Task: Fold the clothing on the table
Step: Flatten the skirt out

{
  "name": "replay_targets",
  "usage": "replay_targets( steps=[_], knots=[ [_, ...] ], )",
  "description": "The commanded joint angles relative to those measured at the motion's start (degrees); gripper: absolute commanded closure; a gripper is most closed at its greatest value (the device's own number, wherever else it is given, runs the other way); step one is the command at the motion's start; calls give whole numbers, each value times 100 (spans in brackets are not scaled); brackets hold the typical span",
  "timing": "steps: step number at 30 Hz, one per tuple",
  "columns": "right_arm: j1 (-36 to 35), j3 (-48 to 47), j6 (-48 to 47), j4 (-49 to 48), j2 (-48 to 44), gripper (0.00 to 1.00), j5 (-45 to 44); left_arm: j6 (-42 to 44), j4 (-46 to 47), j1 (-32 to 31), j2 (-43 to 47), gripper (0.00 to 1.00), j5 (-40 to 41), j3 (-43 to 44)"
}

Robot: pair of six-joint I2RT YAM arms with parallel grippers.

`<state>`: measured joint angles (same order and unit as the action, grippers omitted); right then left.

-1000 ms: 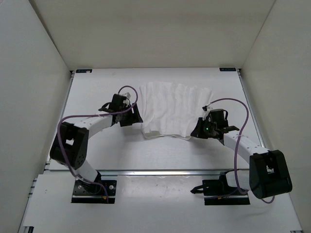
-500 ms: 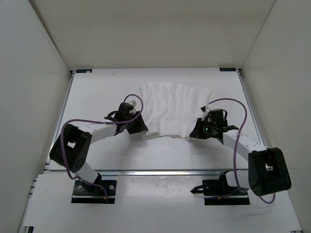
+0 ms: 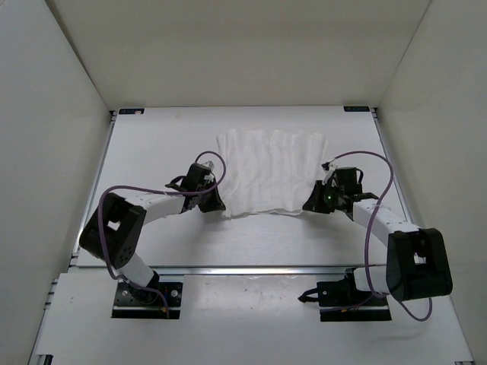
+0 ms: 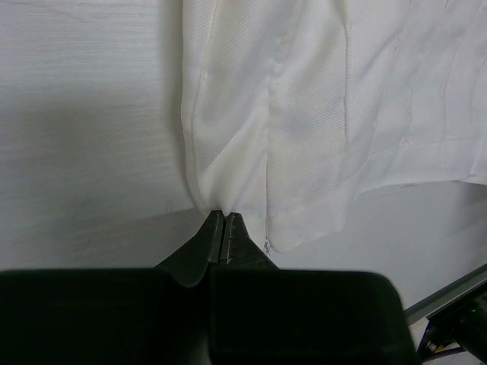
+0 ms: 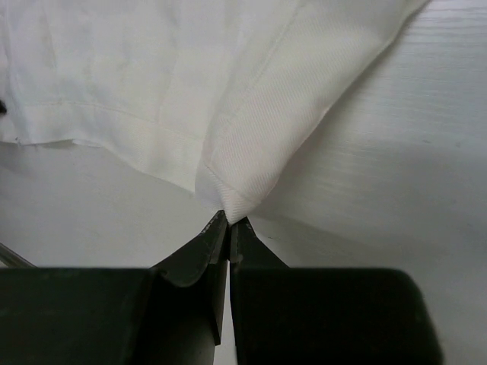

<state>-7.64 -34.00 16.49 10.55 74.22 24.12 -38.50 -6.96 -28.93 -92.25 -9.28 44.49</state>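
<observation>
top view, bottom of frame: left arm base [image 3: 146, 295] and right arm base [image 3: 346, 293] sit bolted by the near rail [image 3: 251, 268] of the table [image 3: 152, 152]. both arms reach up-frame and bend inward. a purple cable [image 3: 114, 192] loops along each.

mid frame: left gripper [image 3: 216, 202] is at the lower left corner of the clothing [image 3: 268, 169]. the left wrist view shows its jaws pressed together, the fabric's corner pinched at the tips and the cloth fanning up-frame from them. right gripper [image 3: 311, 204] is at the lower right corner. the right wrist view shows its jaws together, clamped on a hemmed corner of the fabric.

clothing: white, with parallel ribs running up-frame. it lies spread roughly flat at the centre of the table, between the two grippers, its lower edge slightly uneven. a narrow seam line shows near the left corner in the left wrist view.

upper frame: table's far edge beyond the garment, a black corner bracket [image 3: 131, 111] at each far corner, white walls [image 3: 243, 46] around.
</observation>
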Motion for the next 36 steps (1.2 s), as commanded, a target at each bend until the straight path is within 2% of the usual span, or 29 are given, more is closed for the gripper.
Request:
replay_targets(
  steps=[1,7,9,11,12,14,18,20,21,23,24,25,28,31,34,36],
  knots=[
    [254,-265,-198,-17,-65,100,-4,255,-454,185,662,100,268,-195],
    [272,-117,-181,88,-232,100,101,352,-772,589,1314,100,173,-678],
    [220,-2,-155,-70,-232,100,145,440,-693,678,1227,100,58,-766],
    [175,-123,-260,-44,21,100,233,571,-675,835,729,100,-257,-583],
    [149,-229,-304,34,266,100,242,659,-779,827,378,100,-389,-225],
    [228,-1121,-505,298,714,100,321,870,-1025,889,-176,100,-513,549],
    [386,-2829,-647,536,1497,100,453,1275,-1466,1047,-961,100,-575,3023],
    [438,-4292,-813,790,1814,100,375,1353,-1632,1222,-1373,100,-461,4666],
    [456,-4673,-840,1009,2016,100,357,1345,-1798,1310,-1523,100,-383,5074],
    [413,-6007,-1067,1387,2132,100,69,1267,-1949,1442,-1577,100,-294,6391],
    [395,-6379,-1234,1424,2071,100,-186,1223,-1828,1538,-1473,100,-189,6545],
    [308,-6522,-1306,1380,1931,100,-310,1170,-1583,1548,-1332,100,-110,6598],
    [473,-6076,-1377,698,1291,100,-523,1046,-581,1644,-594,100,250,5829],
    [1007,-5180,-1254,527,929,100,-49,1248,-709,1653,-172,100,242,5055],
    [1089,-3638,-1420,581,351,100,-29,1380,-693,1531,730,100,128,3483],
    [905,-2714,-1412,545,-141,100,-126,1450,-561,1347,1372,100,172,2018]
  ],
)
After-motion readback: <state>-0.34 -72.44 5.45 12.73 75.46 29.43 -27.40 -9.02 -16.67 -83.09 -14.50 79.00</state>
